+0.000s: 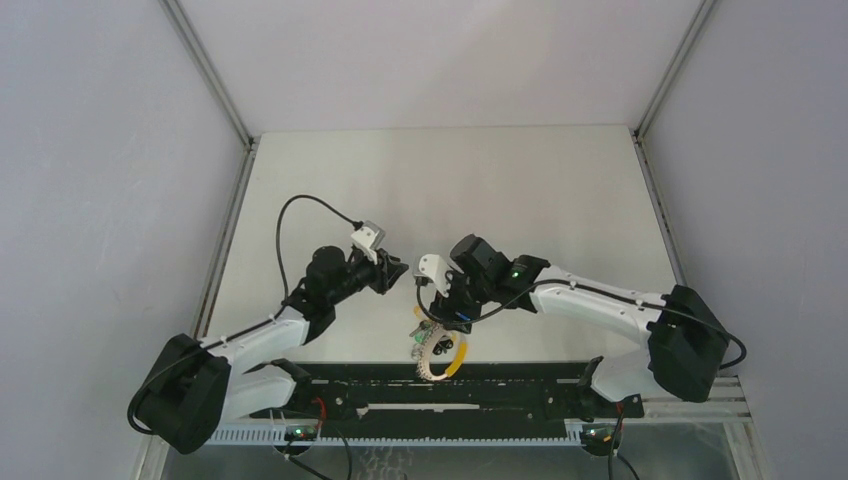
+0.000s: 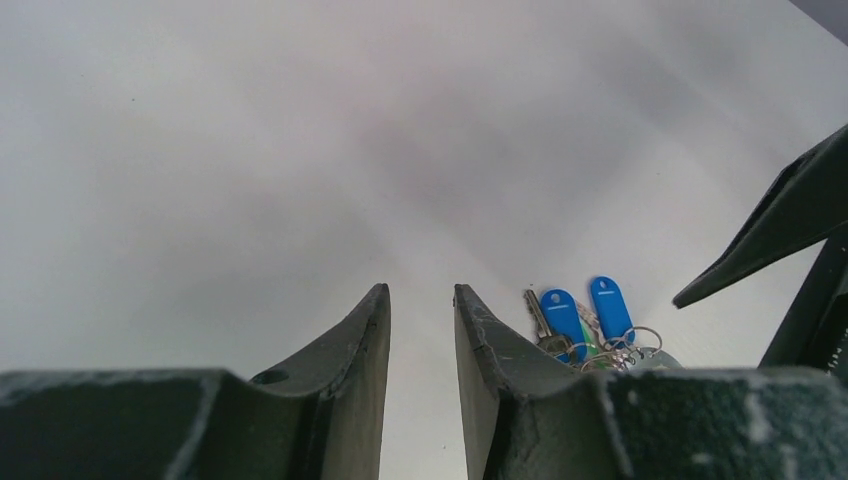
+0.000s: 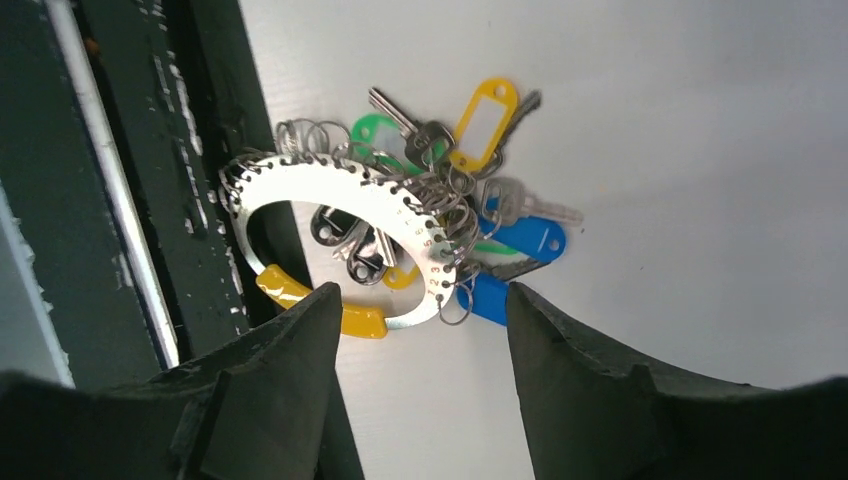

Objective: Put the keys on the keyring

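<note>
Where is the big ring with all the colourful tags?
In the top view, the keyring lies on the table near the front edge, at the black rail, just below the right claw.

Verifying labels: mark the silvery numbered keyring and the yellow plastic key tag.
silvery numbered keyring (image 3: pixel 405 218), right wrist view, numbered band
yellow plastic key tag (image 3: pixel 487 120), right wrist view, label window

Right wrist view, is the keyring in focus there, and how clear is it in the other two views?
Right wrist view: the silvery metal keyring with its yellow-orange band is sharp, evenly lit, stamped digits showing. Left wrist view: only some of the bunch's keys, rings and plastic tags peek out, slightly soft. Top external view: the ring is tiny, detail lost.
</note>
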Controlling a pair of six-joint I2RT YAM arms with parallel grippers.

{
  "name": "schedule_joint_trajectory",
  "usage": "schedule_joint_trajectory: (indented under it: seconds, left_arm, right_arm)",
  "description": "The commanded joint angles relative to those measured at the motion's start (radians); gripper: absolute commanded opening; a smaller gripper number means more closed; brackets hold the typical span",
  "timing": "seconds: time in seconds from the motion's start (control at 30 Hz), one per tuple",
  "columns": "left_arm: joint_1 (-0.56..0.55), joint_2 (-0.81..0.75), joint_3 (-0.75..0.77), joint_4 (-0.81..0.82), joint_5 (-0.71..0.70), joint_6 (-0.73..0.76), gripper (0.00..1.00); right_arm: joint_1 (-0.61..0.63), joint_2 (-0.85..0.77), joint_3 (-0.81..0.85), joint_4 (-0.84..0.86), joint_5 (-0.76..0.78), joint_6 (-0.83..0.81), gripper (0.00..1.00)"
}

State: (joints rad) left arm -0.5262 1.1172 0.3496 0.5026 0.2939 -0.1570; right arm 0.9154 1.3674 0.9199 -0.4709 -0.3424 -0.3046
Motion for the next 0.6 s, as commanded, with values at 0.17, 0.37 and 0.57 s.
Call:
schedule_joint_trajectory:
  seconds: [0.17, 0.37, 0.57]
  left_arm:
    - [0.027, -0.056, -0.018, 0.005, -0.069, -0.054, 0.35]
    - [0.029, -0.046, -0.017, 0.009, -0.062, -0.058, 0.35]
    - [0.031, -0.045, -0.016, 0.008, -0.06, -0.055, 0.35]
  right_arm:
    - [0.031, 0.141, -0.019, -0.016, 0.198, 0.279, 0.51]
    - [0.042, 0.187, -0.03, 0.029, 0.217, 0.397, 0.47]
    - [0.06, 0.254, -0.017, 0.025, 0.26, 0.418, 0.47]
